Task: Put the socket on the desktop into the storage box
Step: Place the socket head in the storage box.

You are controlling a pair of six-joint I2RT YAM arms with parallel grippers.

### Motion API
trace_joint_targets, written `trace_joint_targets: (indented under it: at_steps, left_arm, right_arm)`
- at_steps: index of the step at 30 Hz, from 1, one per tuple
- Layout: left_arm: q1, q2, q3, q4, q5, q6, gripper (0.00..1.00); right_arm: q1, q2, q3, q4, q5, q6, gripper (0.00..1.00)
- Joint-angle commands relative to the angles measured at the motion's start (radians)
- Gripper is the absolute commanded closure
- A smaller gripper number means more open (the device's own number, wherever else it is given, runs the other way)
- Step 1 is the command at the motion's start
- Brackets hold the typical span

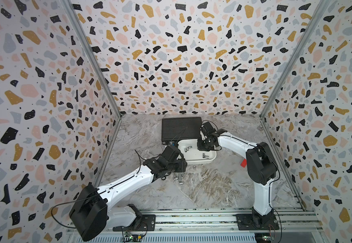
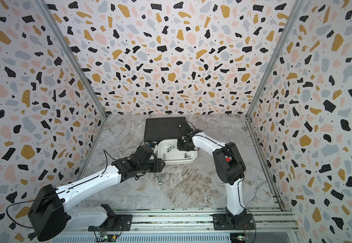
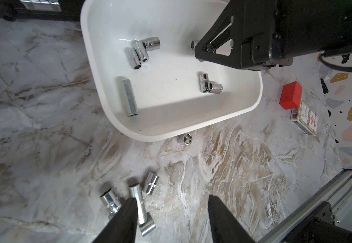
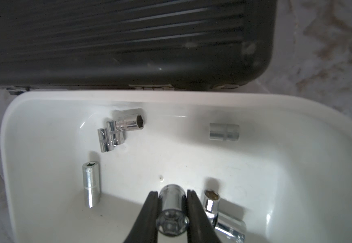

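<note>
My right gripper [image 4: 172,195] is shut on a chrome socket [image 4: 172,210] and hangs low inside the white storage box [image 4: 255,168], where several sockets [image 4: 90,183] lie loose. In both top views it [image 1: 204,147] is over the box's [image 1: 194,154] far right part. My left gripper [image 3: 172,197] is open and holds nothing, low over the desktop [image 3: 234,168]. One of its fingers [image 3: 126,214] overlaps a cluster of sockets [image 3: 110,199] on the desktop in front of the box. A single socket [image 3: 185,139] stands upright by the box's near wall.
A black ribbed case [image 1: 181,128] lies flat right behind the box. A red block [image 3: 290,95] and a matchbox [image 3: 304,117] sit to the right of the box near the right arm. The metal rail [image 1: 192,218] with both arm bases bounds the front.
</note>
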State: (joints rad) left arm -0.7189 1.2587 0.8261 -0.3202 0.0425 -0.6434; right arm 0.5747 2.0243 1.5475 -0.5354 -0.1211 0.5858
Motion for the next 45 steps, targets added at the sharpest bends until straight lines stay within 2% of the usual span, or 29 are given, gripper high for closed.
trace_joint_targets:
  at_steps: [1,18,25,28,45]
  left_arm:
    - [0.009,-0.028,-0.018,0.012,0.001,0.01,0.43]
    - [0.021,-0.075,-0.058,-0.005,0.003,-0.001,0.43]
    - [0.022,-0.078,-0.058,-0.011,0.003,0.003,0.43]
    - [0.025,-0.082,-0.061,-0.013,0.002,0.004,0.43]
    - [0.052,-0.138,-0.076,-0.023,0.033,0.043,0.41]
  right_arm:
    - [-0.006,0.008,0.06,-0.038,-0.002,-0.009,0.81]
    - [-0.018,0.097,0.151,-0.07,0.005,-0.013,0.75]
    - [-0.018,0.09,0.155,-0.081,0.011,-0.013,0.65]
    - [-0.017,0.072,0.149,-0.082,0.014,-0.018,0.61]
    - [0.002,-0.174,-0.063,-0.032,0.028,-0.029,0.6]
